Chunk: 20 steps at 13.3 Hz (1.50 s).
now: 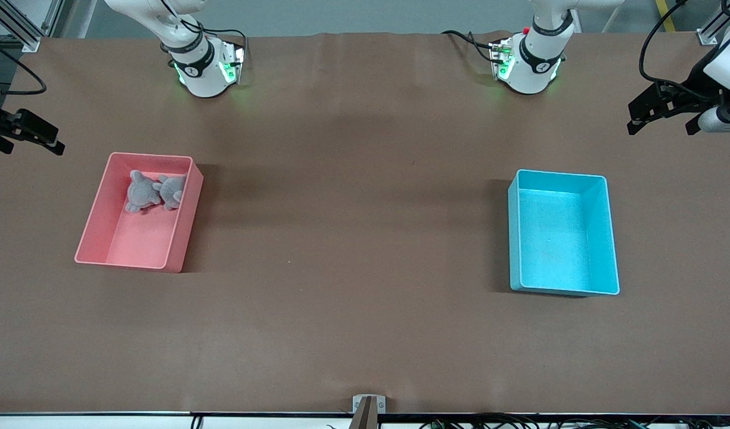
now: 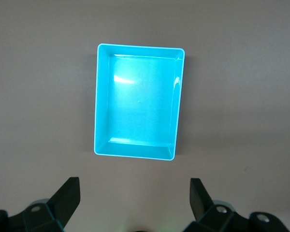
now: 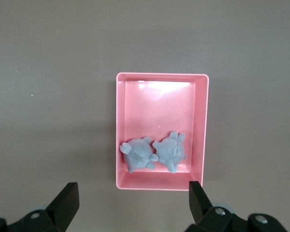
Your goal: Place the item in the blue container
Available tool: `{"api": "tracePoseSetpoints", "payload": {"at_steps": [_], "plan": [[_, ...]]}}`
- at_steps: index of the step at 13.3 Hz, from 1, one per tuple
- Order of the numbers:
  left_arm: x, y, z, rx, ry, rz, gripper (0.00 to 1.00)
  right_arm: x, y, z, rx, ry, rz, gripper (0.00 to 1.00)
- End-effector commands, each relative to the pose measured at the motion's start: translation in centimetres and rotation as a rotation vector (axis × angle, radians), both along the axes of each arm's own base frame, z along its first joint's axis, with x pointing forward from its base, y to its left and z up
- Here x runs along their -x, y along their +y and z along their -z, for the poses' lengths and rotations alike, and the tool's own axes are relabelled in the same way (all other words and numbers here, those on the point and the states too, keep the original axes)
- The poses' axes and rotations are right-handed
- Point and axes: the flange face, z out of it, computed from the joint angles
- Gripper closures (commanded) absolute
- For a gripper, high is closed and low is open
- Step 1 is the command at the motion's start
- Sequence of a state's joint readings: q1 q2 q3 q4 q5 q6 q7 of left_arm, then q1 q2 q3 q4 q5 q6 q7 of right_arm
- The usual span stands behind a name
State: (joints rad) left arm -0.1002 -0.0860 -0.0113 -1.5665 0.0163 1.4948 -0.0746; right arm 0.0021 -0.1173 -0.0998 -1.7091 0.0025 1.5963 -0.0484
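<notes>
Two grey plush toys lie touching each other in the pink bin, packed into the end of it that is farther from the front camera, toward the right arm's end of the table. The blue container stands empty and well apart, toward the left arm's end. The right gripper hangs high near its own edge of the table, just off the pink bin, with its fingers spread wide and nothing between them; the left gripper hangs likewise near the blue container, fingers released and empty, and looks to be waiting. The relation that matters is plain: the toys sit on the right arm's side, so that arm is the nearer one and the likely picker. In its wrist view both toys show at the bin's end closest to the fingers (crowded against the short wall, which may leave little room for one finger). Each toy is roundish with no clear long axis, but the pair's line runs across the bin's short width.
</notes>
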Motion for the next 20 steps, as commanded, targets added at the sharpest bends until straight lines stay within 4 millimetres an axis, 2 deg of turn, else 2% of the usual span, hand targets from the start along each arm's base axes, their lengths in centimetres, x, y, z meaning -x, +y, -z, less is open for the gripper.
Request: {"api": "tracePoseSetpoints", "payload": {"at_steps": [1,5,9,10,12,15,17,20], "plan": [[-0.1,0.2,0.0,-0.016,0.010,0.009,0.00,0.6,0.5,-0.3,-0.007,0.036,-0.012,0.00],[0.0,-0.2,0.1,-0.017,0.014,0.012,0.00,1.0,0.5,0.1,-0.019,0.063,-0.005,0.00],[0.1,0.0,0.1,-0.019,0.025,0.018,0.00,0.5,0.4,-0.2,-0.015,0.040,-0.010,0.00],[0.1,0.0,0.1,-0.019,0.025,0.021,0.00,-0.5,0.4,1.7,-0.016,0.075,-0.002,0.00],[0.0,-0.1,0.3,-0.020,0.029,0.019,0.00,-2.7,-0.3,3.0,-0.006,0.067,0.002,0.00],[-0.2,-0.2,0.6,-0.020,0.036,0.024,0.00,-6.3,-1.0,8.3,0.010,0.118,0.011,0.00],[-0.2,-0.2,0.7,-0.020,0.037,0.027,0.00,-6.3,-2.0,9.9,0.006,0.150,0.027,0.00],[-0.2,-0.1,0.5,-0.020,0.034,0.025,0.00,-4.6,-3.6,17.2,0.001,0.195,0.057,0.00]]}}
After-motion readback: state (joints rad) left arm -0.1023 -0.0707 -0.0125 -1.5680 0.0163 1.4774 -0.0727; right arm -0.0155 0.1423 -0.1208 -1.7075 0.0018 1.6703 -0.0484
